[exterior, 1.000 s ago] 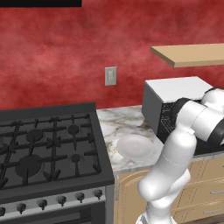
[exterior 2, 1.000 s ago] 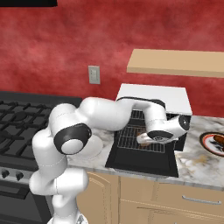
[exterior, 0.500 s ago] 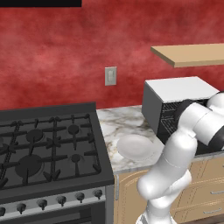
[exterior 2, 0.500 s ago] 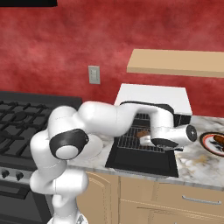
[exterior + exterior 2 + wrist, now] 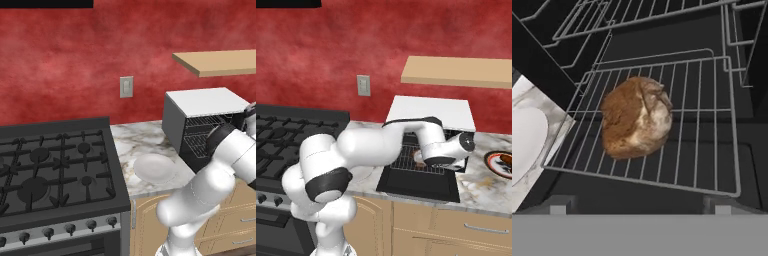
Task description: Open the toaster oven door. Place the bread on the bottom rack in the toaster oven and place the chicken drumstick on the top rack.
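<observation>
Marble counter [image 5: 131, 146], red wall [image 5: 331, 50], bread [image 5: 637, 117] on bottom rack [image 5: 702, 145], gripper [image 5: 639, 210] jaws apart.

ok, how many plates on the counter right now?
2. An empty white plate sits between the gas stove and the toaster oven; a second plate holding dark food sits right of the oven, cut off by the frame edge.
</observation>
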